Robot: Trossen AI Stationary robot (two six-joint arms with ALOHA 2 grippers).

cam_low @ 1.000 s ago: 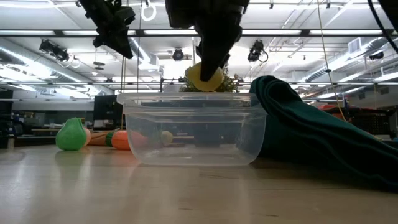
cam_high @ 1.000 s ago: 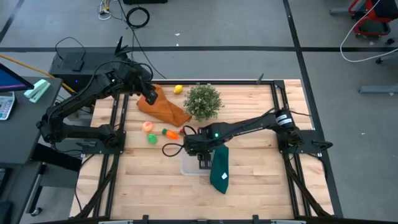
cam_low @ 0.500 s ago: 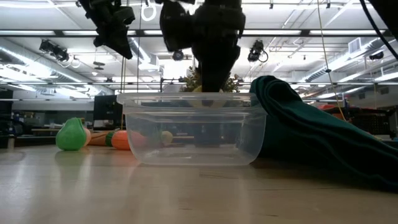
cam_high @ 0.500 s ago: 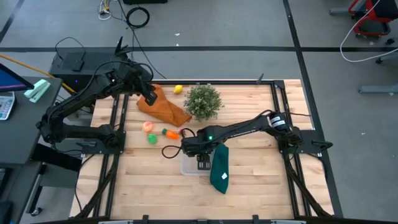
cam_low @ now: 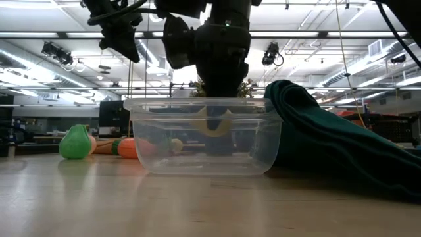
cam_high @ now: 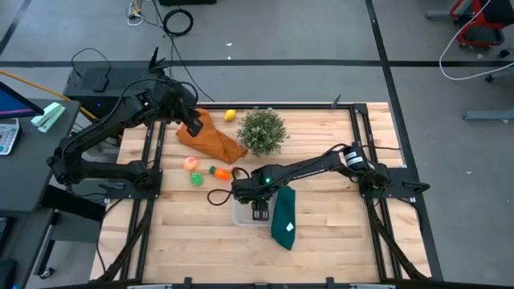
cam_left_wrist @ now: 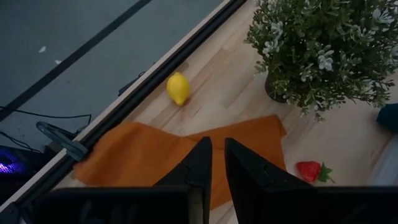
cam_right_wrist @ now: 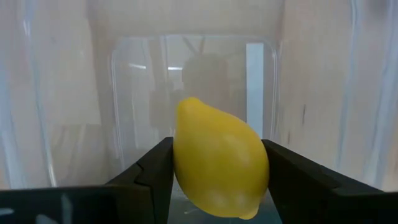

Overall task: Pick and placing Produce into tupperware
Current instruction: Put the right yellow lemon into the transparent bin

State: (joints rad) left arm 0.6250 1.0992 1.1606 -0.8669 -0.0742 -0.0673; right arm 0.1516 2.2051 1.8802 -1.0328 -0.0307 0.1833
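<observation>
The right gripper (cam_right_wrist: 217, 168) held a lemon (cam_right_wrist: 221, 165) across its middle, inside the tupperware (cam_low: 200, 135) just below the rim. The lemon appeared light, rigid and smooth, so a mid-body grasp suited it. The left gripper (cam_left_wrist: 214, 163), nearly closed and empty, hovered over the orange cloth (cam_left_wrist: 155, 158).

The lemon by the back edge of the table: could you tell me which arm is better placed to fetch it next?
The left. Its pincer hangs empty over the orange cloth, close to that lemon. The right pincer is down inside the container, shut on the other lemon.
</observation>
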